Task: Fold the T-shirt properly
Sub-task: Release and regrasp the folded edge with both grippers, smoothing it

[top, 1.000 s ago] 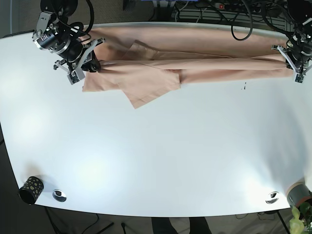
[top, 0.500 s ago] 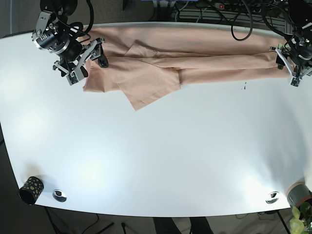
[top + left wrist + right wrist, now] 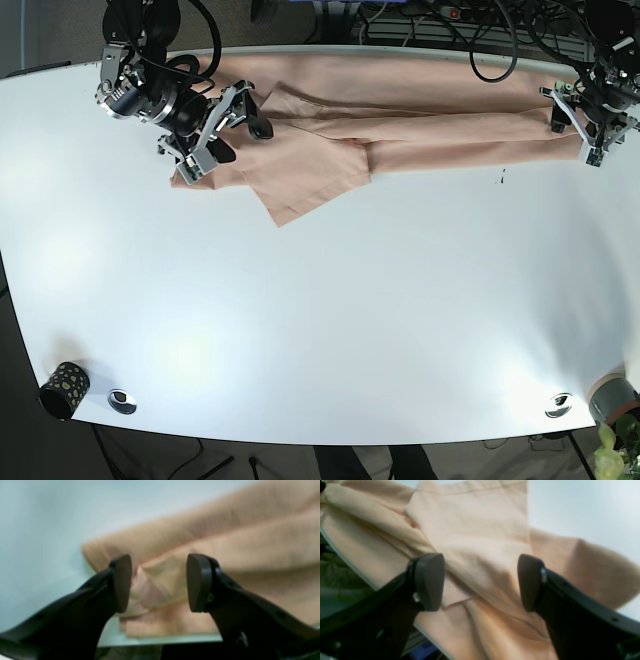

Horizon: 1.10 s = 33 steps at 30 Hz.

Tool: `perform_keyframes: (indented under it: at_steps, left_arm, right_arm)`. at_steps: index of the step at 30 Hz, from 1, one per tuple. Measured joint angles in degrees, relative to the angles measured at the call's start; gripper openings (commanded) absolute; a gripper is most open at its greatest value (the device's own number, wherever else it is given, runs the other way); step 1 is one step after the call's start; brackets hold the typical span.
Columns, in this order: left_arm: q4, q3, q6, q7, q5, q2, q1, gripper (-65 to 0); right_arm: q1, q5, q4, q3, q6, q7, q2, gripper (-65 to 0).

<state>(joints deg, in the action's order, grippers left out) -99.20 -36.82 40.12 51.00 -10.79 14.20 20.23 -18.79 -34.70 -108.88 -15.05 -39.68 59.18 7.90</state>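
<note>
T-shirt stretches along the surface's top edge in the base view, lengthwise fold made, crosswise folds remaining. Left wrist view: left tool spread, empty, over the hem. Right wrist view: right tool spread above the sleeve.

One T-shirt, two arms, perhaps two small discs.

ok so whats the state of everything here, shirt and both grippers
T-shirt: lying at the table's far edge, folded lengthwise into a long band, one sleeve flap sticking out toward the near side
left gripper: open, above the shirt's end, holding nothing
right gripper: open, over the sleeve end, holding nothing
table: white, shirt on its far part
</note>
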Motion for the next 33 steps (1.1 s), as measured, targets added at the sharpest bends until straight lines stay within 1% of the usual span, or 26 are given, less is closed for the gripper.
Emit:
perform_keyframes:
  at_steps: [2, 5, 6, 8, 9, 11, 14, 18, 20, 24, 26, 30, 33]
  left_arm:
    - [2.1, 0.0, 0.0, -0.1, 0.2, 0.0, 0.0, -33.2]
    - [6.2, -0.2, 0.0, -1.6, -1.4, 0.3, -0.3, -33.2]
    - [7.6, -0.2, 0.1, -2.4, -2.0, 0.7, -0.9, -33.2]
    - [9.6, 0.1, 0.1, -2.5, -2.6, 0.9, -2.6, -33.2]
    - [10.4, 0.7, 0.0, -2.8, -2.8, 1.2, -3.4, -33.2]
    - [12.3, 3.3, 0.0, -3.3, -2.9, 2.4, -5.3, -33.2]
    - [15.1, 7.4, 0.0, -3.2, -2.7, 3.3, -8.8, -33.2]
    - [18.1, 10.3, -0.2, -3.3, -2.1, 2.8, -13.6, -33.2]
    - [19.7, 11.5, -0.2, -3.3, -2.1, 2.7, -15.8, -33.2]
    - [21.0, 13.2, -0.2, -2.8, -1.3, 2.4, -17.9, -33.2]
    - [21.0, 13.2, -0.2, -2.9, -1.3, 2.3, -17.8, -33.2]
    - [21.0, 13.1, -0.2, -3.1, -1.5, 2.4, -17.7, -33.2]
    - [21.0, 12.9, -0.2, -3.2, -1.6, 2.3, -17.5, -33.2]
  right_arm:
    - [0.1, 0.5, 2.6, 0.9, 0.0, 0.0, 0.2, -21.4]
    - [0.3, 0.8, 5.9, 0.9, 0.15, 0.0, 0.2, -21.4]
    - [0.7, 0.7, 7.4, 0.9, -0.26, -0.1, 0.2, -21.4]
    - [1.7, 1.3, 9.7, 0.9, -0.44, -1.7, 0.4, -21.4]
    - [2.2, 1.5, 10.6, 0.9, -0.46, -2.5, 0.5, -21.4]
    - [3.5, 3.6, 12.0, 0.3, -0.59, -4.9, 0.7, -21.4]
    - [5.2, 6.3, 13.4, -0.7, -0.87, -6.2, 0.9, -21.4]
    - [8.7, 7.9, 16.7, -2.8, -0.98, -7.8, 1.3, -21.4]
    - [11.1, 8.9, 18.7, -3.7, -1.09, -7.7, 2.0, -21.4]
    - [14.2, 11.2, 19.7, -4.1, -0.11, -6.3, 4.0, -21.4]
    - [14.7, 11.6, 18.9, -4.2, 0.02, -5.7, 4.6, -21.4]
    - [18.4, 11.8, 16.6, -4.3, -0.02, -1.5, 4.5, -21.4]
    - [22.6, 11.5, 16.5, -4.3, -0.02, -0.3, 4.1, -21.4]
